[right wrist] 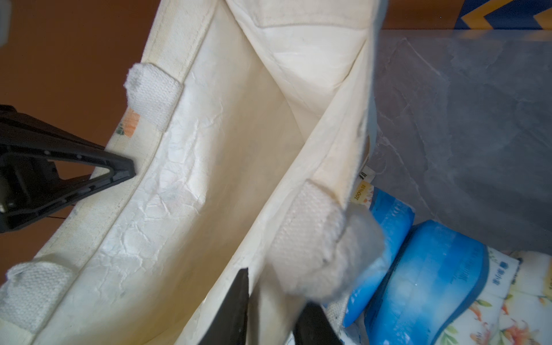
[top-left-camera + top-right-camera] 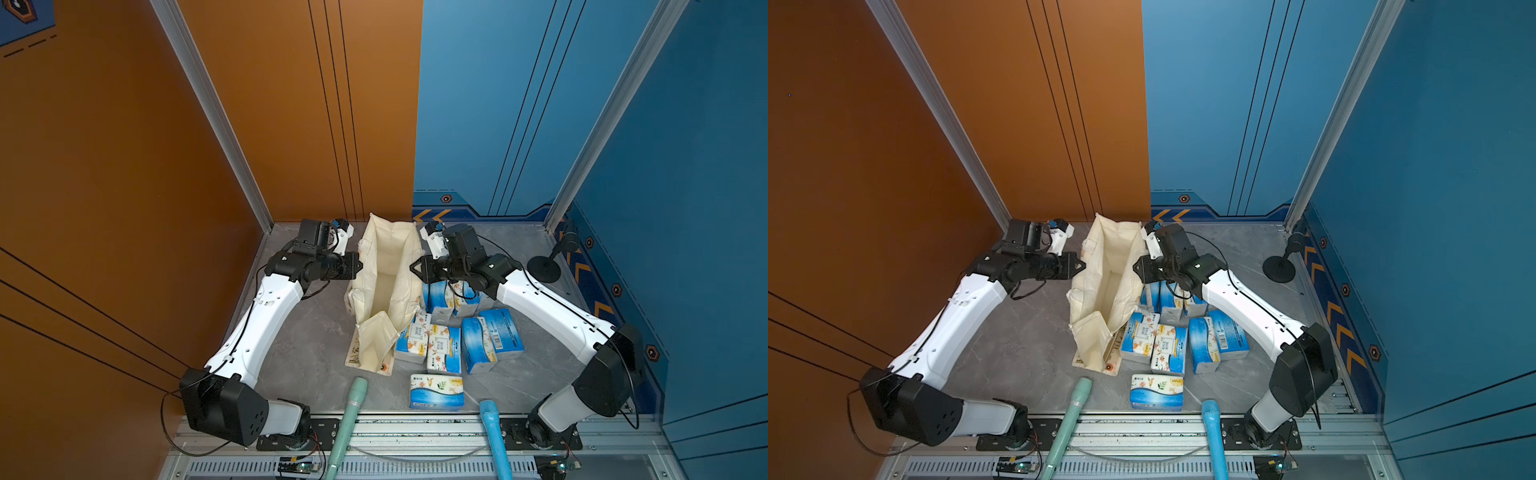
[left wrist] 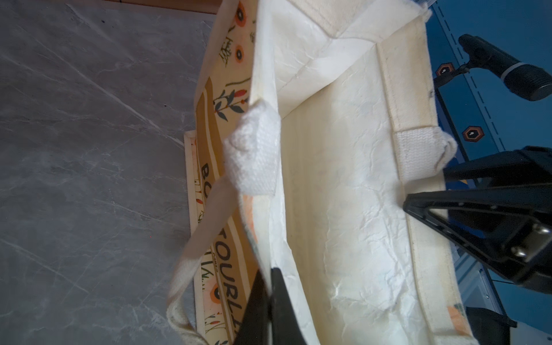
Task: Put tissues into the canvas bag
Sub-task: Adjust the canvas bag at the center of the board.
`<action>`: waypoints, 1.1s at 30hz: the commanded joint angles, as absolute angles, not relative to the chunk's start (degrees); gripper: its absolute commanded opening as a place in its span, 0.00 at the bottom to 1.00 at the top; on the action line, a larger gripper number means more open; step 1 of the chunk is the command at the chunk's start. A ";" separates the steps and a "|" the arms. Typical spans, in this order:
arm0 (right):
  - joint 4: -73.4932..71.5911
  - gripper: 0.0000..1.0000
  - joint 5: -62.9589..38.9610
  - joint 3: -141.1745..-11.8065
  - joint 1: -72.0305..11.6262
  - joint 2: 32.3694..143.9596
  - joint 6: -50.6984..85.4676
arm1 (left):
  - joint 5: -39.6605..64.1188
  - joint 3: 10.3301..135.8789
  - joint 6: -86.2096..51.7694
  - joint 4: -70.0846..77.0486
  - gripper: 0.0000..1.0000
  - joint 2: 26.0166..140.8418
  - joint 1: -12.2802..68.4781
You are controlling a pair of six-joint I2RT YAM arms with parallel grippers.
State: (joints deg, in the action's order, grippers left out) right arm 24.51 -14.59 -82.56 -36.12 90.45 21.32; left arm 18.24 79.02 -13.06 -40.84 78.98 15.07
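Nearest the camera: two padded poles reach in over the front rail, a green pole (image 2: 351, 411) on the left and a blue pole (image 2: 492, 432) on the right, both ending over the grey marbled table (image 2: 299, 345).
Canvas bag: the canvas bag (image 2: 374, 340) stands upright in the middle of the table with its mouth open. It runs lengthwise from front to back, between the two arms.
Bag details: cream fabric with a crinkled pale lining. A loop handle (image 3: 203, 227) hangs down the outer side, over a floral print with brown lettering.
Tissues: the tissues (image 2: 444, 349) are blue-and-white packs with orange flowers. They are clustered on the table just to the right of the bag, and some touch its side.
Back row: a few packs (image 2: 438, 297) stand partly under the right arm.
Front pack: one pack (image 2: 436, 390) lies alone near the front edge, beside the blue pole.
Left gripper: the left gripper (image 2: 358, 266) is closed. Its black tips appear to pinch the rim of the bag's left wall, though the wrist view is cropped there.
Right gripper: the right gripper (image 2: 412, 268) has its jaws a little apart, astride the right wall's rim, with one finger inside the bag and one outside. I cannot tell whether they press the fabric.
Background: a black stand (image 2: 543, 266) with a round base sits at the far right. The enclosure's walls are orange on the left and blue on the right.
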 commanded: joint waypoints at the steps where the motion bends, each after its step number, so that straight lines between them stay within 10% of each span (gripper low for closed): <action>1: 27.71 0.27 -10.63 -84.75 -36.45 90.37 19.41 | 7.30 80.78 -13.27 -41.54 0.00 77.96 17.17; 22: 34.34 0.07 0.31 -85.24 -33.25 86.94 14.68 | -21.59 84.90 -11.78 -48.34 0.00 73.76 22.32; 33: 31.73 0.29 -11.48 -84.84 -32.33 86.45 15.28 | -10.57 83.37 -12.48 -44.12 0.00 74.07 22.41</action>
State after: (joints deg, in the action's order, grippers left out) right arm 31.99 -6.96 -84.27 -32.60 87.96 15.27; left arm -13.69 82.96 -12.91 -47.29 74.94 22.20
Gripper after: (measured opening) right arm 0.276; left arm 0.046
